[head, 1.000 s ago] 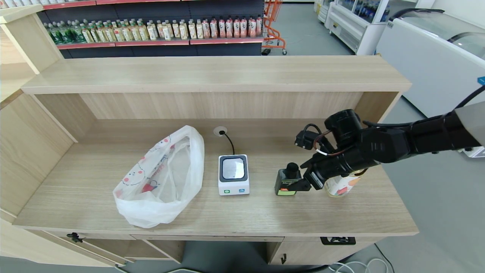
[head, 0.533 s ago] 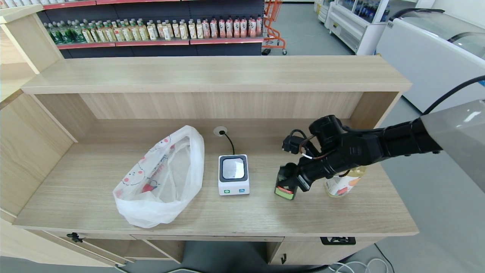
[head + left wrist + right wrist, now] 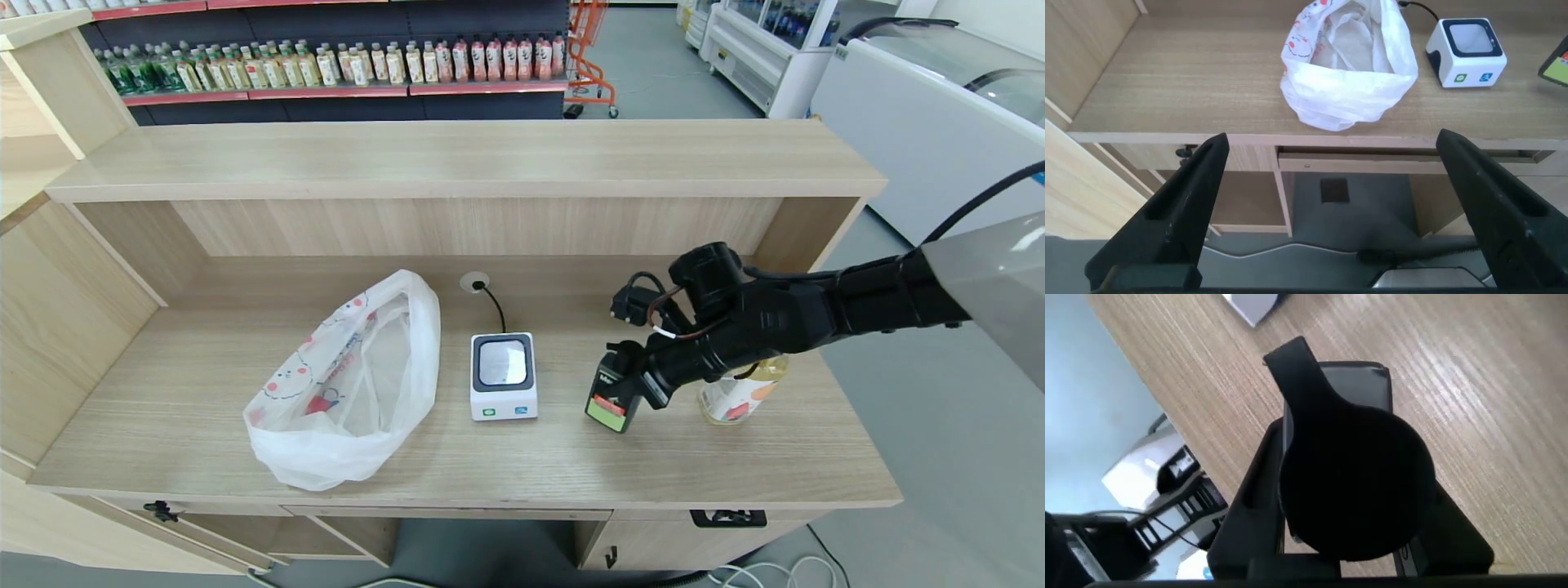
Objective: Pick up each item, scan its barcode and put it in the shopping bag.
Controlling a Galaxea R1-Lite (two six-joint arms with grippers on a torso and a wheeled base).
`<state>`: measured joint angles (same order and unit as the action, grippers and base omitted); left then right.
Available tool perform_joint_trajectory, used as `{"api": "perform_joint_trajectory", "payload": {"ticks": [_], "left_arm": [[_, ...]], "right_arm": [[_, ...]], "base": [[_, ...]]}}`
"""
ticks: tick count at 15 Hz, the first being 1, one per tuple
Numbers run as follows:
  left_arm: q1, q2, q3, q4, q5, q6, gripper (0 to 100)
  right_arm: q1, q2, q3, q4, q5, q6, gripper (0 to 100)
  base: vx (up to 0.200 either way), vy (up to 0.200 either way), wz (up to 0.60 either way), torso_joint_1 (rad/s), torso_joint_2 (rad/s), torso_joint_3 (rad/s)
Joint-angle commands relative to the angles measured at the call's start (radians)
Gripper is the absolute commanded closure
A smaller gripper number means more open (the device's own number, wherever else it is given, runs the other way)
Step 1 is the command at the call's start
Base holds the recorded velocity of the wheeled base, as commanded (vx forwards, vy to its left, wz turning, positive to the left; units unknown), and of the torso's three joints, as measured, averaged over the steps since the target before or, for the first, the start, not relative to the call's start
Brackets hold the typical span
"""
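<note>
One small dark bottle (image 3: pixel 606 406) with a black cap is clenched in the jaws of the right gripper (image 3: pixel 627 387), which grasp it near the top. It sits tilted over the right part of the bench (image 3: pixel 522 457), its green and red label facing up and forward; whether its lower edge touches the wood cannot be told. From the right wrist camera the round cap (image 3: pixel 1351 486) sits between the black fingers (image 3: pixel 1294 363), with the grey body (image 3: pixel 1360 380) beyond it above the wood grain. Just beside the bottle, toward the middle of the bench, stands the white barcode scanner (image 3: pixel 504 376), window up, its black cable (image 3: pixel 492 306) running back to a hole in the bench. Left of the scanner lies the white shopping bag (image 3: pixel 343 384), its mouth open and its printed side showing. A drink bottle (image 3: pixel 735 400) of pale liquid stands behind the right arm, partly hidden. The left gripper (image 3: pixel 1331 212) hangs before the front edge of the bench, jaws released and spread wide, well apart from the bag (image 3: pixel 1347 69) and the scanner (image 3: pixel 1466 51).
</note>
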<state>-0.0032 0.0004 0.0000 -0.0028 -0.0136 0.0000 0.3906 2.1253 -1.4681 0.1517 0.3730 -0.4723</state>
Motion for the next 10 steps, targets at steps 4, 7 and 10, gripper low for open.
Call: {"api": "perform_joint_trajectory", "payload": {"ticks": [4,7,10], "left_arm": [[0.000,0.000,0.000,0.000,0.000,0.000,0],[0.000,0.000,0.000,0.000,0.000,0.000,0],[0.000,0.000,0.000,0.000,0.000,0.000,0]], "right_arm": [[-0.018,-0.205,0.005,-0.004,0.024,0.141,100],[-0.018,-0.369,0.061,-0.008,0.021,0.101,100],[-0.082,-0.654,0.374,-0.032,0.020,-0.285,100]], "base": [[0.000,0.000,0.00,0.000,0.00,0.000],[0.000,0.000,0.00,0.000,0.00,0.000],[0.000,0.000,0.00,0.000,0.00,0.000]]}}
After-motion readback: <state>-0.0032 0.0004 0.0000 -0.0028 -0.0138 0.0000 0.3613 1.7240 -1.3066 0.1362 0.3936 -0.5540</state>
